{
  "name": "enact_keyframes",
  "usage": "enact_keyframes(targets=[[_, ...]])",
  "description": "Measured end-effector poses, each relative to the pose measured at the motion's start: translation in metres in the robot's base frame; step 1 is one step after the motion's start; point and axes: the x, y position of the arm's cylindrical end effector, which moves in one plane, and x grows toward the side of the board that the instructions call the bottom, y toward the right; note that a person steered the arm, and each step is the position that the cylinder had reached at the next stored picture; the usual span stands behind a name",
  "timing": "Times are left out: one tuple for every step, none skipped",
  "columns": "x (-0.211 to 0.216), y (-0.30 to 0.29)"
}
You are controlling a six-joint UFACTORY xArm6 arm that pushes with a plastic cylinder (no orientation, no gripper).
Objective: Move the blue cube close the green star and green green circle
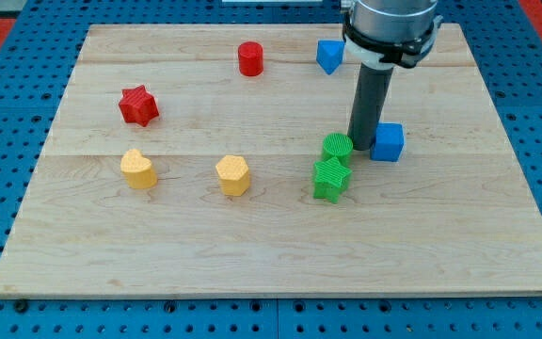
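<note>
The blue cube (388, 141) sits right of centre on the wooden board. The green circle (337, 147) lies just to its left, and the green star (330, 179) sits right below the circle, touching it. My tip (361, 145) stands between the green circle and the blue cube, close to both; whether it touches either I cannot tell. The rod rises from there to the arm's mount at the view's top.
A second blue block (329, 56) lies at the top near the arm. A red cylinder (250, 58) is at top centre, a red star (138, 104) at the left. A yellow heart-like block (138, 169) and a yellow hexagon (233, 175) lie lower left. The board's edge (271, 292) runs along the bottom.
</note>
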Motion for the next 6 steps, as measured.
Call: enact_keyframes(targets=[[-0.039, 0.013], [-0.040, 0.069], [0.044, 0.054], [0.030, 0.056], [-0.010, 0.062], [0.025, 0.009]])
